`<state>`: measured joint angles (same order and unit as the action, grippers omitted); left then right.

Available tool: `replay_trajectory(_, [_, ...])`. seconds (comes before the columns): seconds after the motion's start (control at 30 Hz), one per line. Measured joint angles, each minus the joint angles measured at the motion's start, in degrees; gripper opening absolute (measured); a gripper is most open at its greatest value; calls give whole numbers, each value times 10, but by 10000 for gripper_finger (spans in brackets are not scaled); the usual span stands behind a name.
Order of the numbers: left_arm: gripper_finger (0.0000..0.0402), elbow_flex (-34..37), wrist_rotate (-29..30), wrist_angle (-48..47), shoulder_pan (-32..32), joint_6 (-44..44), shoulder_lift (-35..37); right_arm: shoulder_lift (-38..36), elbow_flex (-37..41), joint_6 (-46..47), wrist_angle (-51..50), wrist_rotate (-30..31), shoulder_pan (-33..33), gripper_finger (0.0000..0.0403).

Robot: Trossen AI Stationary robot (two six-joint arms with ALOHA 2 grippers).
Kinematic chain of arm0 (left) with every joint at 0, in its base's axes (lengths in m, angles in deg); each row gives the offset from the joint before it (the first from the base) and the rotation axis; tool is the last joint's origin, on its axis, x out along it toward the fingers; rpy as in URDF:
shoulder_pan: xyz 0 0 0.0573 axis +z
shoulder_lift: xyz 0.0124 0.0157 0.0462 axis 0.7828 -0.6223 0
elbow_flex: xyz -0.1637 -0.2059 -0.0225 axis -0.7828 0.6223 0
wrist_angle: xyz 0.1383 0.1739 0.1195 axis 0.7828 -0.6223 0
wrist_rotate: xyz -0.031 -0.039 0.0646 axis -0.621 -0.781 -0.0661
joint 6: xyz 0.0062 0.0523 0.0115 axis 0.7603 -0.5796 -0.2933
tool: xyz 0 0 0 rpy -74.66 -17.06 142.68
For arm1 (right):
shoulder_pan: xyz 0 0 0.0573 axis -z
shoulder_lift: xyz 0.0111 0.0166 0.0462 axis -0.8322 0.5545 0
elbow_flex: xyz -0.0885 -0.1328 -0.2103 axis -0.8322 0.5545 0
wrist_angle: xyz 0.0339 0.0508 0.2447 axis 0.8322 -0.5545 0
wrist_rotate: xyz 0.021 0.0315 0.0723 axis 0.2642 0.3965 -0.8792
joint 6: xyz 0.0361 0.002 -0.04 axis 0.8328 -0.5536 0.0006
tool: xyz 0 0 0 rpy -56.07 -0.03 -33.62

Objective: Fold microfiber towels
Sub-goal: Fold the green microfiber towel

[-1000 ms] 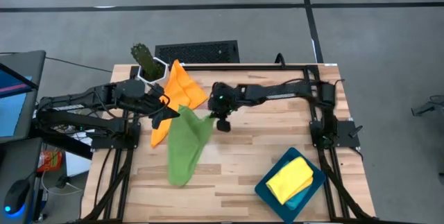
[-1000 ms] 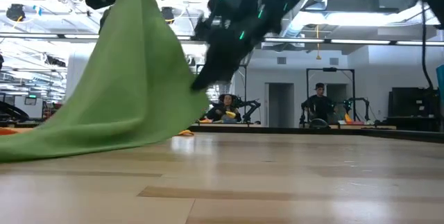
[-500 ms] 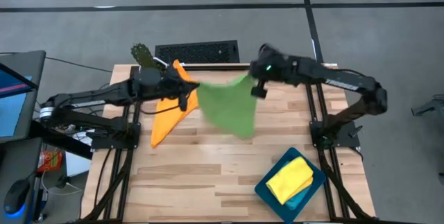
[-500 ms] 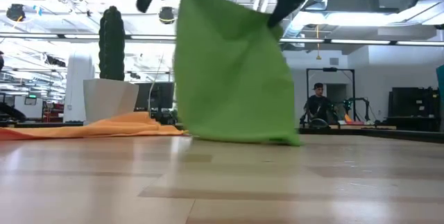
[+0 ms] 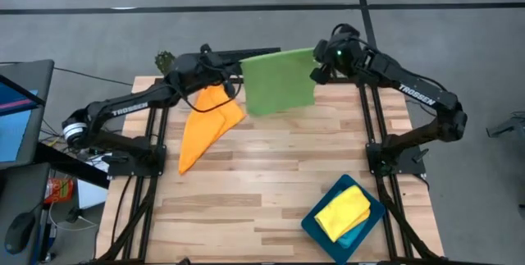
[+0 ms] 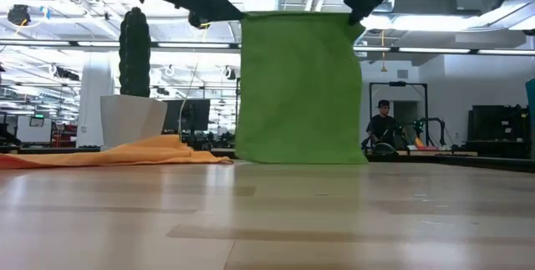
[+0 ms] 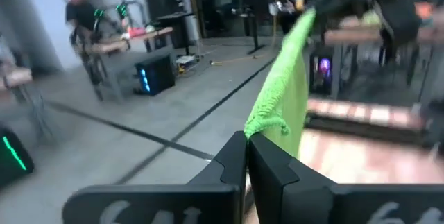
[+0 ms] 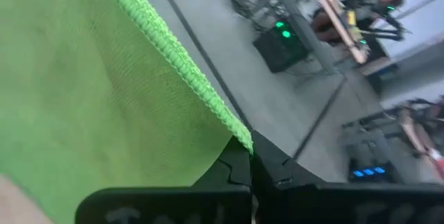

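Observation:
The green towel (image 5: pixel 279 80) (image 6: pixel 299 90) hangs as a flat sheet over the table's far edge, stretched between my two shut grippers. My left gripper (image 5: pixel 236 84) (image 6: pixel 227 12) has its upper left corner and my right gripper (image 5: pixel 317 73) (image 6: pixel 355 9) its upper right corner. The towel's lower edge (image 6: pixel 301 162) is down near the tabletop; whether it touches, I cannot tell. An orange towel (image 5: pixel 205 121) lies crumpled flat on the table at the far left. A yellow towel (image 5: pixel 343 210) lies folded in the dark teal tray (image 5: pixel 315 226). My left gripper pinches the green towel's upper corner (image 7: pixel 267 123) between its two fingers, coming level from the table's left side. The towel's top edge runs taut from there to the other gripper. My right gripper pinches the opposite upper corner (image 8: pixel 239 139) at the hemmed edge, slanting down from the right. The sheet hangs straight below it.
A cactus in a white pot (image 5: pixel 168 64) (image 6: pixel 134 78) stands at the far left corner, behind the left arm. The tray sits at the near right corner. Bare wood (image 5: pixel 262 175) lies across the middle and near side. People and other robot stations show in the room beyond.
Both grippers have swung toward the table's far edge and apart, the right one also rising, each staying shut on its corner. The green towel, which draped bunched onto the table, has been lifted and drawn out into a flat, taut hanging sheet.

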<state>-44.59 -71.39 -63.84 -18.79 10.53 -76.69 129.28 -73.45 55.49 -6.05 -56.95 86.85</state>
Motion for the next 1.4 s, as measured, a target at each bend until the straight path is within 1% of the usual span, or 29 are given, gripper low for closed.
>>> replay_trajectory(0.07, [1, -21, -8, -6, 7, -62, -13, 0, 0, 0, -2, 28, -5, 10])
replay_trajectory(0.13, [1, -50, 1, -8, 10, -108, -22, 0, 0, 7, -2, 62, -16, 10])
replay_trajectory(0.2, [1, -81, 3, -18, 11, -141, -26, -1, 0, 25, -5, 93, -32, 10])
replay_trajectory(0.23, [1, -97, 0, -35, 11, -146, -25, -2, 0, 35, -10, 98, -42, 10])
replay_trajectory(0.3, [1, -133, -22, -98, 8, -137, -23, -6, 0, 60, -32, 104, -64, 10])
replay_trajectory(0.37, [1, -171, -54, -211, 2, -106, -16, -14, 0, 82, -52, 103, -92, 10])
replay_trajectory(0.47, [1, -217, -110, -379, -11, -56, -11, -31, 0, 127, -100, 72, -138, 10])
replay_trajectory(0.53, [1, -227, -162, -463, -22, -29, -11, -45, 0, 157, -141, 14, -165, 10])
replay_trajectory(0.6, [1, -227, -235, -519, -37, -17, -12, -60, 0, 184, -171, -51, -187, 10])
replay_trajectory(0.67, [1, -227, -297, -560, -53, -33, -12, -72, 0, 201, -182, -98, -202, 10])
replay_trajectory(0.7, [1, -228, -316, -575, -60, -50, -14, -75, 0, 202, -183, -111, -205, 10])
replay_trajectory(0.73, [1, -228, -322, -585, -64, -70, -15, -76, 0, 201, -182, -116, -205, 10])
replay_trajectory(0.77, [1, -228, -311, -590, -65, -92, -16, -76, 0, 197, -180, -116, -199, 10])
replay_trajectory(0.8, [1, -228, -284, -587, -63, -115, -18, -74, 0, 189, -177, -112, -187, 10])
replay_trajectory(0.83, [1, -228, -245, -577, -57, -139, -20, -70, 0, 179, -176, -103, -170, 10])
replay_trajectory(0.93, [1, -228, -125, -521, -17, -202, -30, -44, 0, 150, -153, -81, -100, 10])
replay_trajectory(1.0, [1, -229, -70, -461, 17, -235, -45, -23, 0, 127, -114, -80, -50, 10])
replay_trajectory(1.03, [1, -229, -52, -432, 37, -251, -54, -14, 0, 111, -84, -79, -26, 10])
replay_trajectory(1.1, [1, -228, -31, -350, 73, -285, -73, 4, 0, 76, -14, -63, 13, 10])
replay_trajectory(1.17, [1, -228, -24, -261, 105, -324, -94, 19, 0, 35, 64, -42, 39, 10])
replay_trajectory(1.27, [1, -228, -28, -146, 129, -364, -117, 28, 0, -18, 159, -10, 51, 10])
replay_trajectory(1.33, [1, -231, -33, -120, 132, -377, -119, 25, 0, -41, 193, 2, 49, 10])
replay_trajectory(1.4, [1, -242, -32, -128, 128, -381, -118, 18, 0, -47, 192, 6, 37, 10])
